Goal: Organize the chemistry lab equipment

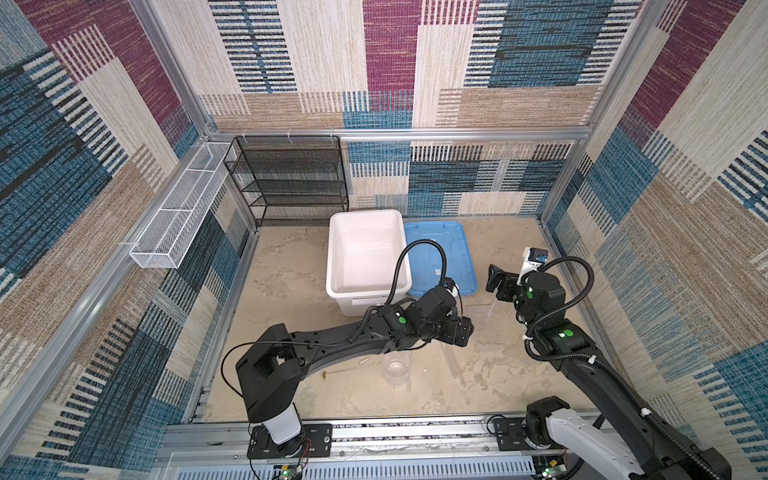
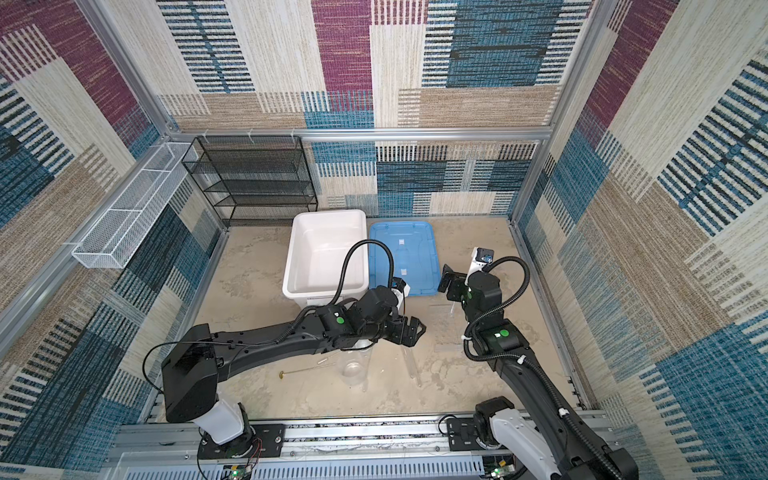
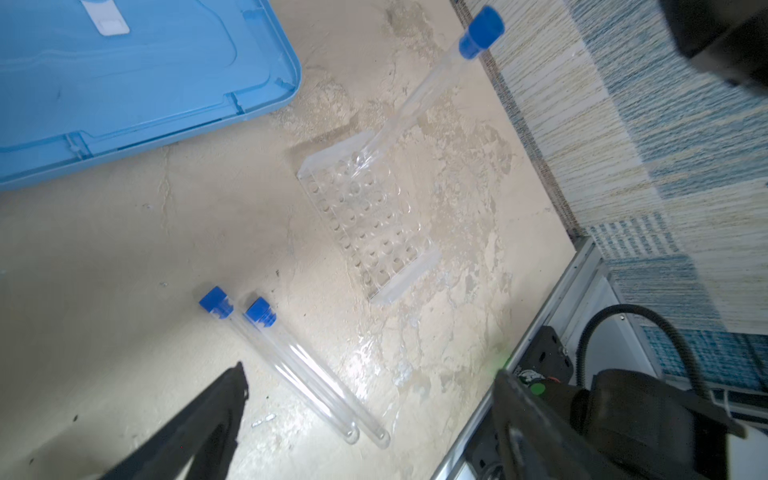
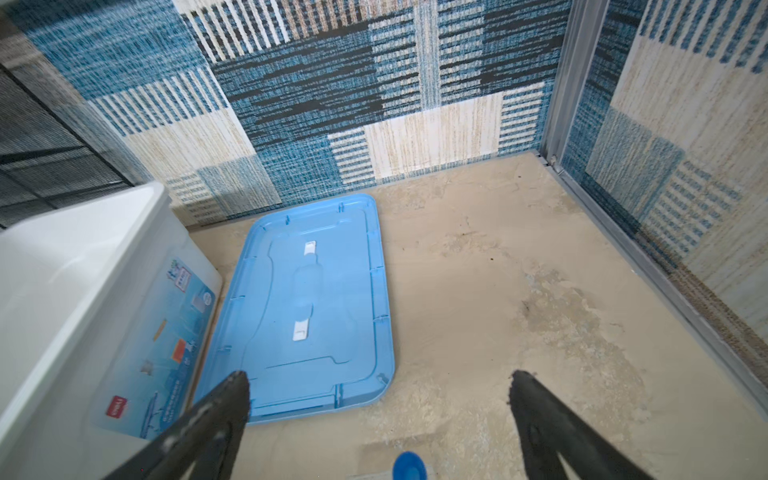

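My right end effector gapes wide, empty, above one clear blue-capped tube standing tilted in the perforated clear rack; left end effector open too.

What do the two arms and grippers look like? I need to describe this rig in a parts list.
Both arms are matte black with white base segments, green round stickers on the joints and looping black corrugated cables. The left gripper and right gripper have black tapering fingers.

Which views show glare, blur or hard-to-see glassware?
Left wrist view: sharp on the clear tube rack, glare on the tabletop, blurred dark arm in one corner. Both top views: the clear beaker nearly vanishes against the tabletop. Right wrist view: the white bin is soft.
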Robot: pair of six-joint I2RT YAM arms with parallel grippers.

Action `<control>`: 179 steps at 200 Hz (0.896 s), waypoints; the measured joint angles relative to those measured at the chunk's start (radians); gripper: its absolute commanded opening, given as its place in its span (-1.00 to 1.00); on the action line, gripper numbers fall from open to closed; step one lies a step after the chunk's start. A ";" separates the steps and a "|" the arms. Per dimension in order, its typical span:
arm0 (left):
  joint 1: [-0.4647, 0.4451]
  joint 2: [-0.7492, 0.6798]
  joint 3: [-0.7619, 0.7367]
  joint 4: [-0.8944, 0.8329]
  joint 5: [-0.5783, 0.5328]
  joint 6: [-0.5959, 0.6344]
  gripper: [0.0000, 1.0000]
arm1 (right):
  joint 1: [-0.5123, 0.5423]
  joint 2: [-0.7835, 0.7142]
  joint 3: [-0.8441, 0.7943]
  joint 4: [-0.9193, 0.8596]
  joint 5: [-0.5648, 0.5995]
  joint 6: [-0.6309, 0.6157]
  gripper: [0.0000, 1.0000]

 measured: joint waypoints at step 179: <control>-0.014 0.349 0.262 -0.368 -0.060 -0.016 -0.28 | 0.000 -0.140 -0.034 -0.187 -0.271 0.002 0.99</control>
